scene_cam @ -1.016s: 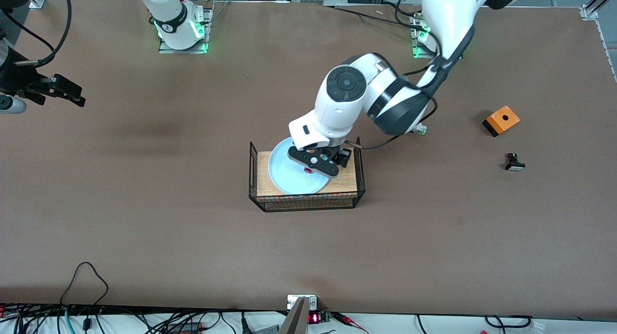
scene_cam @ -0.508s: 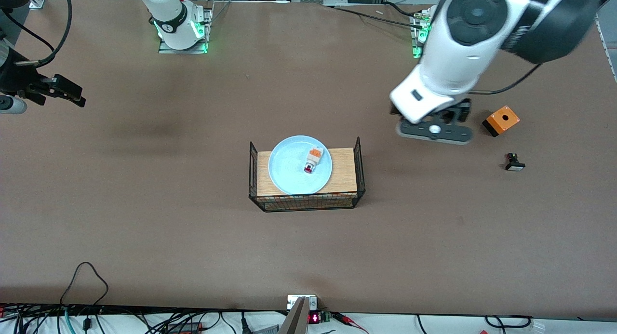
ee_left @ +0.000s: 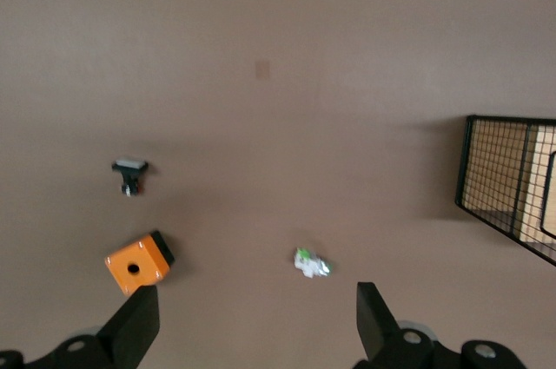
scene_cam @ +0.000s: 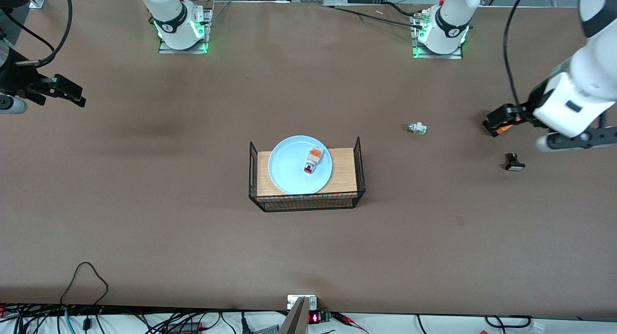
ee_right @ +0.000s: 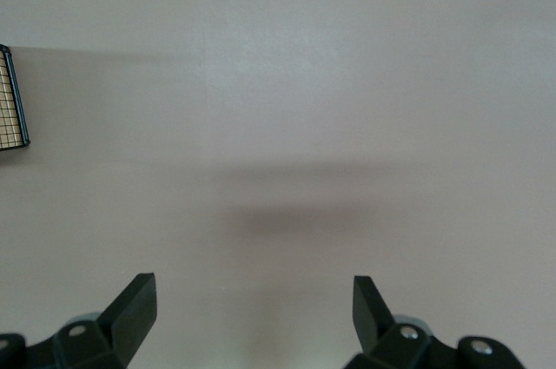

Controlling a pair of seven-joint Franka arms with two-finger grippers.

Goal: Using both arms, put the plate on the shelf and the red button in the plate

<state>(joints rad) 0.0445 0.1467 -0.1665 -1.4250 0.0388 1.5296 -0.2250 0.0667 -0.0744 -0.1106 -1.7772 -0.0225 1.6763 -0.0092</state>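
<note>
The pale blue plate [scene_cam: 289,172] lies on a wooden block inside a black wire basket [scene_cam: 306,204] in the middle of the table. The red button [scene_cam: 312,161] lies on its side on the plate, red tip toward the front camera. My left gripper [scene_cam: 495,120] is open and empty, up over the orange box near the left arm's end of the table; its jaws also show wide apart in the left wrist view [ee_left: 256,334]. My right gripper [scene_cam: 76,97] is open and empty and waits over the right arm's end of the table; it also shows in the right wrist view [ee_right: 252,317].
An orange box [ee_left: 137,263] with a hole sits under my left gripper. A black white-faced button [scene_cam: 514,162] lies nearer the front camera than the box. A white green-tipped button [scene_cam: 416,127] lies between the basket and the box. The basket's edge [ee_right: 10,100] shows in the right wrist view.
My left gripper has let go of the red button on the plate, risen and swung away toward the left arm's end of the table. The right arm has not moved.
</note>
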